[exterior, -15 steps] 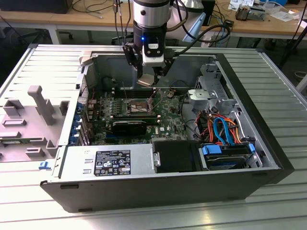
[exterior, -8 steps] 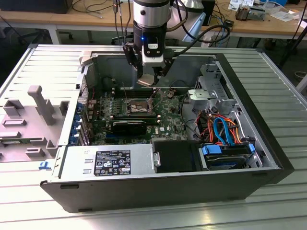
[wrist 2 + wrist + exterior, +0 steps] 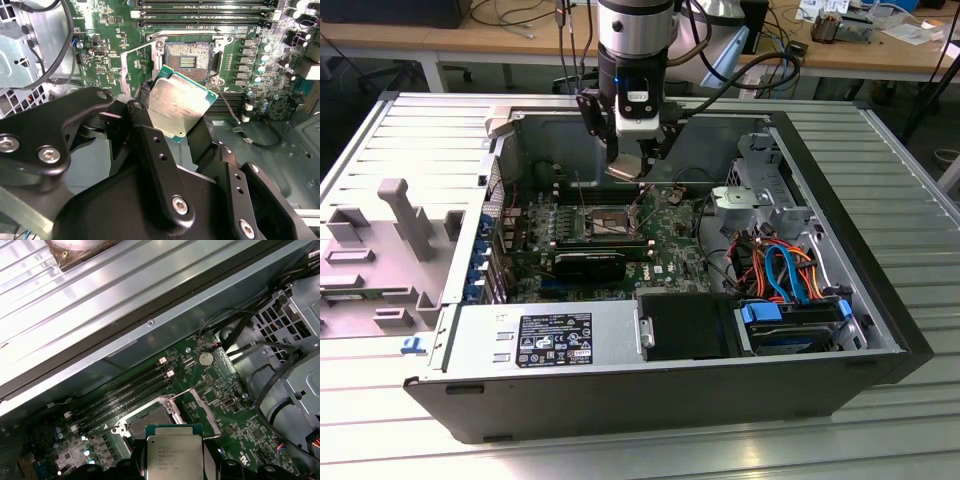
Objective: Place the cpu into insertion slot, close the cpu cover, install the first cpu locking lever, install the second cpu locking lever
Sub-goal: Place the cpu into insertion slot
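Carrying the cpu (image 3: 181, 102) is the step in hand: the first of the four, with the chip not yet seated. The gripper (image 3: 172, 120) is clenched on the cpu, its two black fingers (image 3: 146, 120) pressing opposite sides of the chip, silver top facing the camera in both wrist views. In the exterior view the gripper (image 3: 639, 163) hangs inside the open computer case (image 3: 840, 300), above the green motherboard (image 3: 670, 250) and clear of it.

The insertion slot (image 3: 190, 60) lies bare, its dark centre exposed, next to the long black memory slots (image 3: 200, 22) along one edge of the board. The cpu cover (image 3: 123, 70) stands swung open off one side of the slot, so nothing bars the way down. In the first wrist view the cpu (image 3: 174, 457) sits just short of the insertion slot (image 3: 150, 421), not over it.

Judging from the second wrist view, the chip is tilted and turned askew to the slot's square rim. Seating it would call for bringing it over the slot's centre, squaring its edges to the rim, levelling it, and lowering it without sideways drag, since the contacts in the dark centre are likely delicate. I cannot tell from here whether its notches match the slot's keys.
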